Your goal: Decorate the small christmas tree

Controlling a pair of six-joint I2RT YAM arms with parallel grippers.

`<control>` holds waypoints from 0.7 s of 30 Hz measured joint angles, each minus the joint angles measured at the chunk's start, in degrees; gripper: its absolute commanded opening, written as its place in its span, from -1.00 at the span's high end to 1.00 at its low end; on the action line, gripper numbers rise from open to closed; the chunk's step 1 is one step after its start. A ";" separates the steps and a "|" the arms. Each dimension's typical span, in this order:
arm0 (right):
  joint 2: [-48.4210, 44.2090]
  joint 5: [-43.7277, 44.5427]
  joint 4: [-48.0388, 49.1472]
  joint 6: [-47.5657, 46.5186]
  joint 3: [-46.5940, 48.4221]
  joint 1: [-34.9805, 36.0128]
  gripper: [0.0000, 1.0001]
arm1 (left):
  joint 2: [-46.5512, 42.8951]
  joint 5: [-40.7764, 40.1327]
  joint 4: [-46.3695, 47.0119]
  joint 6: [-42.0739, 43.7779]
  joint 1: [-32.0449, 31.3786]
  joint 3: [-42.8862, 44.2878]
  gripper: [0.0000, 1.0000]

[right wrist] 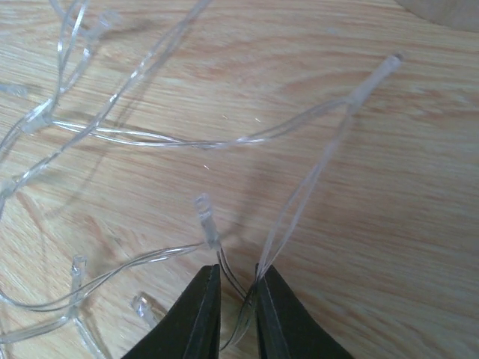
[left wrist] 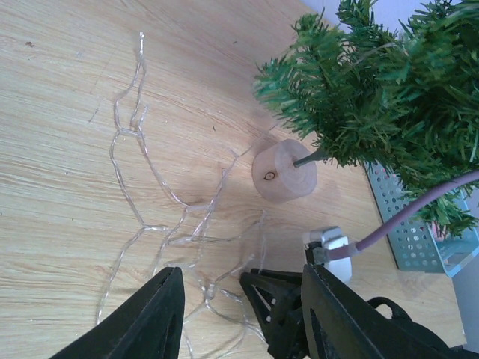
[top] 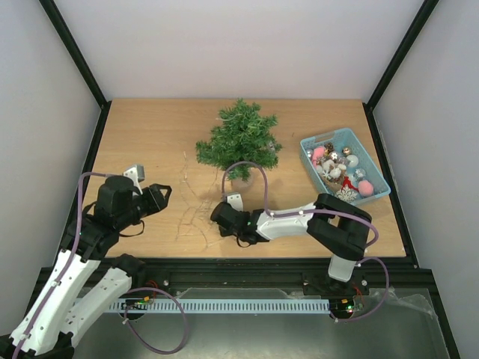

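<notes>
The small christmas tree stands on its round base at the table's far middle; it also shows in the left wrist view with its base. A clear string of lights lies tangled on the table in front of it. My right gripper is down at the table, its jaws nearly together on wires of the string, as the right wrist view shows. My left gripper is open and empty, left of the string, facing the right gripper.
A light-blue basket of ornaments sits at the far right, beside the tree. The right arm's purple cable loops up in front of the tree base. Black frame posts edge the table.
</notes>
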 measured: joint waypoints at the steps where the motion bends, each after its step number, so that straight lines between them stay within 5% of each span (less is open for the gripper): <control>1: -0.72 -0.02 0.24 0.02 -0.94 0.02 0.80 | 0.09 0.02 0.00 0.02 0.00 0.00 0.08; 21: -21.68 3.28 -5.51 -0.50 -11.98 4.61 0.97 | 2.95 -0.04 -0.39 0.42 0.09 2.14 0.10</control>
